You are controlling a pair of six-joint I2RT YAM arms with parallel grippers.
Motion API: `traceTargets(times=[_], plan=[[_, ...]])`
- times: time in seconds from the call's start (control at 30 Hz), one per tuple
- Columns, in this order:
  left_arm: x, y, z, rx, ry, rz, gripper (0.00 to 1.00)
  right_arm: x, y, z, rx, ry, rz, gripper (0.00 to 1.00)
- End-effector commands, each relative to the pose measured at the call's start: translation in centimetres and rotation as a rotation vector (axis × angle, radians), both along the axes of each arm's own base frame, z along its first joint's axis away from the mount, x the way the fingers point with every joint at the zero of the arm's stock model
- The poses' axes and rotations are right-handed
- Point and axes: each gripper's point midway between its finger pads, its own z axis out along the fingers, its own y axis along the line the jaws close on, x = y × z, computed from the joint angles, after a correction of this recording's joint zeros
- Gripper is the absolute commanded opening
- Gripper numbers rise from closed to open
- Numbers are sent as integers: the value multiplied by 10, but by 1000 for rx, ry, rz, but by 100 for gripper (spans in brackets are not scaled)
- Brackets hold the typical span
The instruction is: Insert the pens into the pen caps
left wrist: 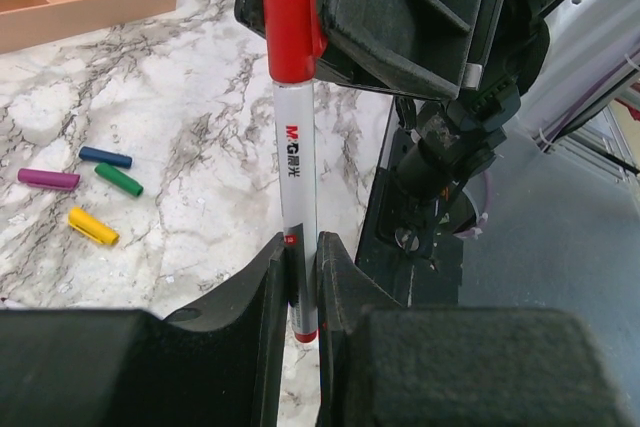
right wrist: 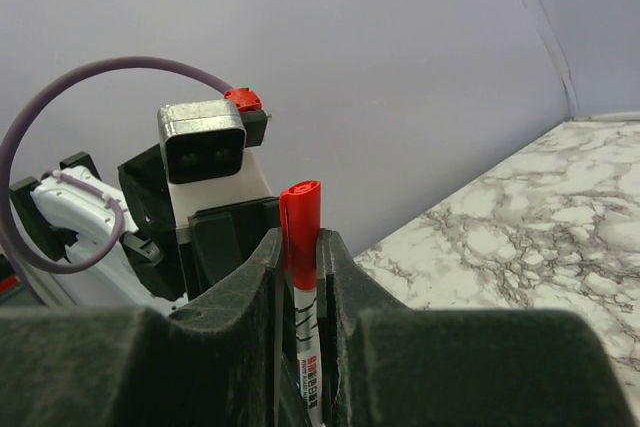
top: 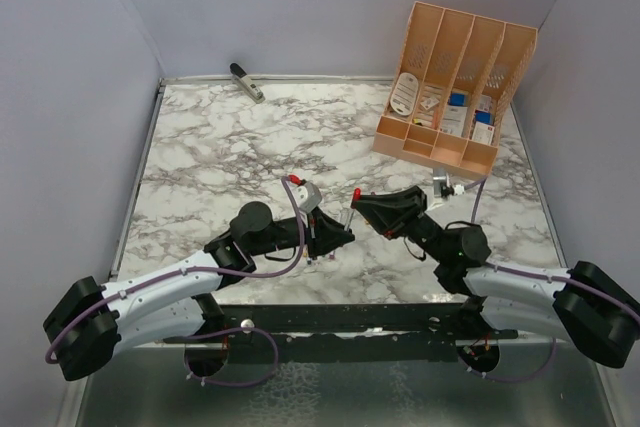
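Both arms meet over the middle of the white-and-grey marble tabletop [top: 220, 157], grippers tip to tip and lifted off the surface.

The left gripper [left wrist: 302, 282] has its jaws pinched on the lower end of a white-barrelled marker pen [left wrist: 297, 167] with black-and-red print. The pen stands roughly upright in the left wrist view, and its red-banded bottom end pokes out just below the fingers [left wrist: 265, 297].

The right gripper [right wrist: 303, 267] has its jaws clamped on a red plastic cap [right wrist: 300, 217]. The cap sits on the top end of the same pen, with its rounded tip sticking out above the black fingers [right wrist: 345, 277]. In the left wrist view the cap covers the upper barrel; I cannot tell how far on it is. In the top view the pair shows as a small red spot between the two grippers, and the pen is mostly hidden.

Four loose caps lie on the marble, left of the pen in the left wrist view:
- purple cap [left wrist: 48, 179]
- blue cap [left wrist: 105, 157], just beside the green one
- green cap [left wrist: 119, 179]
- yellow cap [left wrist: 92, 226], nearest the camera

All four lie flat and apart from the grippers.

A peach-orange slotted plastic desk organizer [top: 455, 87] stands at the far right of the table with small items in its compartments. A grey stapler-like tool [top: 246, 81] lies at the far edge, well apart from everything else.
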Motion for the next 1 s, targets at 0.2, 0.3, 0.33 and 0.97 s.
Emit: traceTargets(times=[0.2,0.3,0.33,0.97], plan=[[19,4,91,-255,-193,102,0,-10,19,-73,-277,119,82,1],[18,3,90,-253,-189,92,0,-10,21,-66,-270,96,91,3],[17,3,89,-252,-187,90,0,-10,22,-62,-265,84,95,6],[56,22,18,-26,-11,342,0,6,-10,18,-226,-73,-129,46]])
